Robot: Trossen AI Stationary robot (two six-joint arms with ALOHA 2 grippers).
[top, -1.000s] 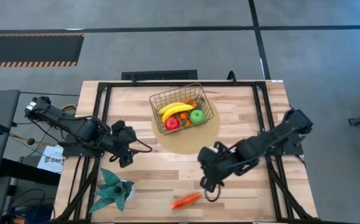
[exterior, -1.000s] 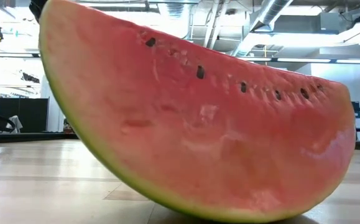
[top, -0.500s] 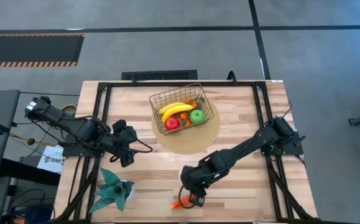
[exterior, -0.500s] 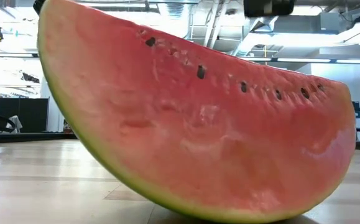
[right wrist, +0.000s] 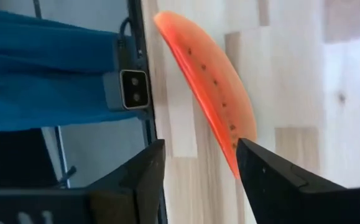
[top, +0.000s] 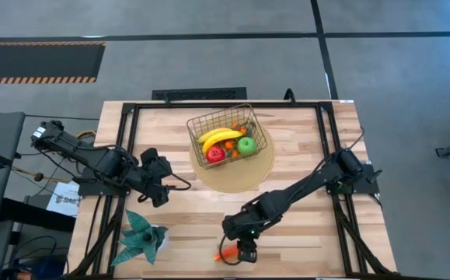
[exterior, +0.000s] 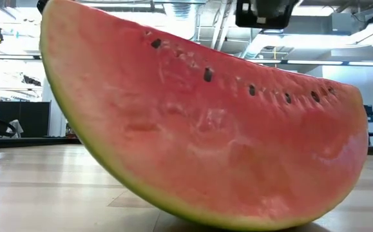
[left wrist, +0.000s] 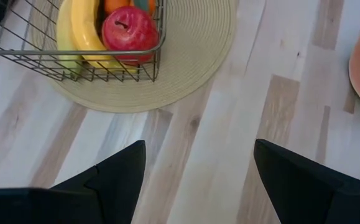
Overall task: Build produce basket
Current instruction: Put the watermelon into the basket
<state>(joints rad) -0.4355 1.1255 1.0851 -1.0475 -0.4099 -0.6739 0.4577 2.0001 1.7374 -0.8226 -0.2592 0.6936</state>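
Basket [top: 226,134]: square gold wire mesh, open grid sides, sits on round tan woven mat [top: 262,163], back-centre of table [top: 310,140].
Basket contents: two yellow bananas [top: 220,137], red apple [top: 215,154], green apple [top: 245,145], orange tangerine bits [top: 238,129] behind. All inside the wire walls.
Left wrist view: basket corner w/ red apple [left wrist: 130,29] and bananas [left wrist: 80,31] pressed against the mesh; mat [left wrist: 192,56] w/ fine ringed weave.
Watermelon slice [top: 226,253]: thin red-orange wedge, upright on its rind on table near front edge, well apart from basket. Low view: slice [exterior: 205,122] w/ red flesh, dark seeds, green rind, fills most of the picture.
Right gripper [top: 245,250]: over the slice at front-centre; fingers spread apart, nothing clamped. Right wrist view: slice [right wrist: 207,81] w/ one end running down between the two dark fingers [right wrist: 273,186].
Left gripper [top: 161,187]: parked left of the mat, fingers [left wrist: 114,171] wide apart, holding nothing.
Plant [top: 141,239]: teal, spiky leaves, front-left corner.
Table: pale wood planks, black frame.
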